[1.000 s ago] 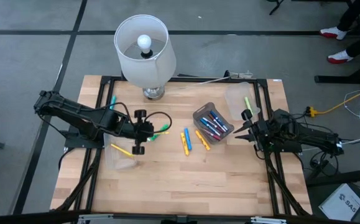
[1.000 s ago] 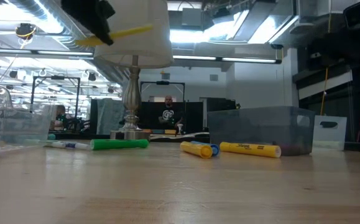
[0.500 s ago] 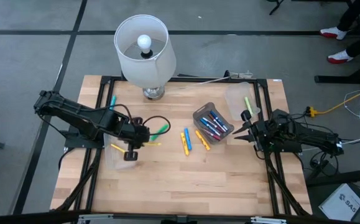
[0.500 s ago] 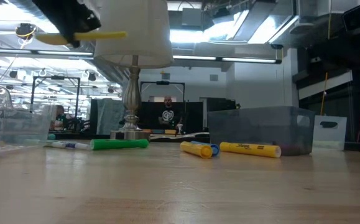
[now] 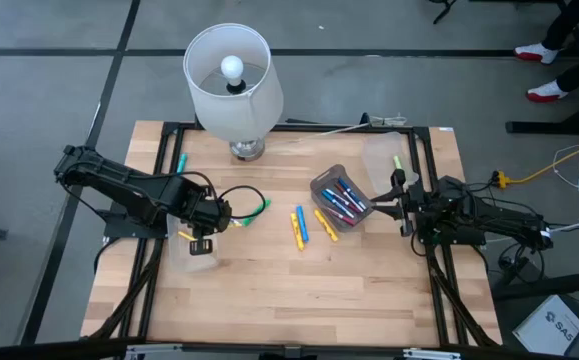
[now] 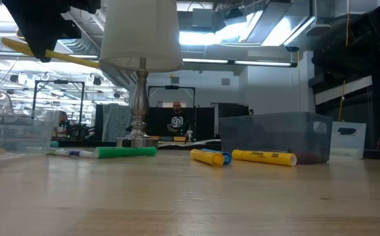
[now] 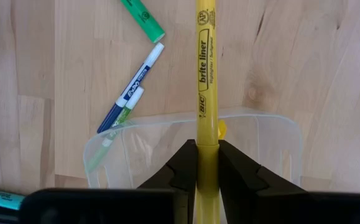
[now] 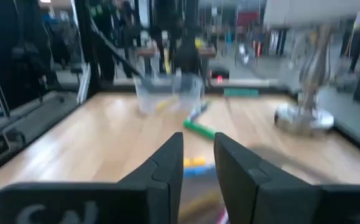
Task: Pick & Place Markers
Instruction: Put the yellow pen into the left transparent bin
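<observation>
My left jaws (image 7: 207, 163) are clamped on a yellow marker (image 7: 206, 74), held above the clear bin (image 7: 273, 134) at the desk's (image 5: 269, 290) left side. A green marker (image 5: 254, 210) lies just right of them. More markers (image 5: 300, 226) lie at desk centre, others inside the grey bin (image 5: 321, 181). My right jaws (image 5: 399, 205) wait at the right edge, slightly parted and holding nothing.

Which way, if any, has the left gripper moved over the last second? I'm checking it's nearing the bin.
Yes. The left gripper, shut on the yellow marker, moved away from the lamp base toward the table's left edge, over the clear bin.
</observation>
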